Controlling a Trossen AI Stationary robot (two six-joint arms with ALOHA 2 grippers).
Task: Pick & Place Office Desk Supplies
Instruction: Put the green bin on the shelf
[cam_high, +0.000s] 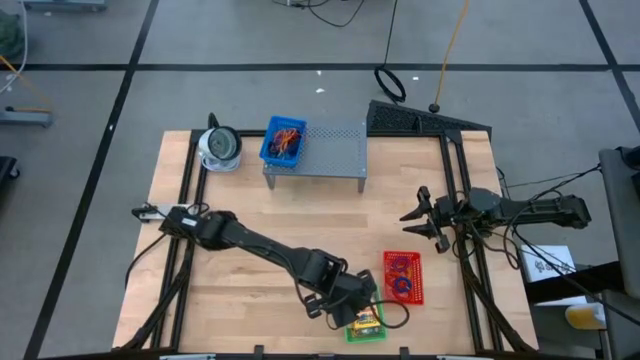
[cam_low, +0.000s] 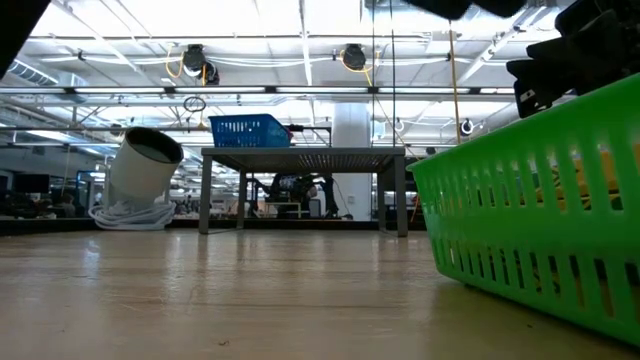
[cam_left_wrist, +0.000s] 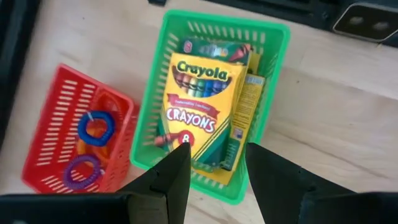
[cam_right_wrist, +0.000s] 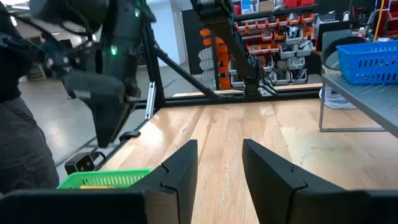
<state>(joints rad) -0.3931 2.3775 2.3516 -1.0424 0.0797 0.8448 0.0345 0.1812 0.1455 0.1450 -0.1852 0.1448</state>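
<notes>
A green basket (cam_left_wrist: 148, 106) near the table's front edge holds yellow Crayola crayon boxes (cam_left_wrist: 199, 93), which lie flat inside it. My left gripper (cam_left_wrist: 214, 152) hangs open just above them, pointing steeply down, with nothing between its fingers. In the high view it (cam_high: 355, 305) stands over that basket (cam_high: 366, 326). Beside the green basket a red basket (cam_left_wrist: 53, 118) holds blue (cam_left_wrist: 96, 126) and purple (cam_left_wrist: 83, 172) coiled loops. My right gripper (cam_right_wrist: 219, 146) waits open and empty at the table's right side (cam_high: 420, 222).
A grey perforated shelf (cam_high: 325, 150) stands at the far middle with a blue basket (cam_high: 283, 140) on its left end. A round white-grey object (cam_high: 220, 148) sits left of it. Bare wood lies between the shelf and the two near baskets.
</notes>
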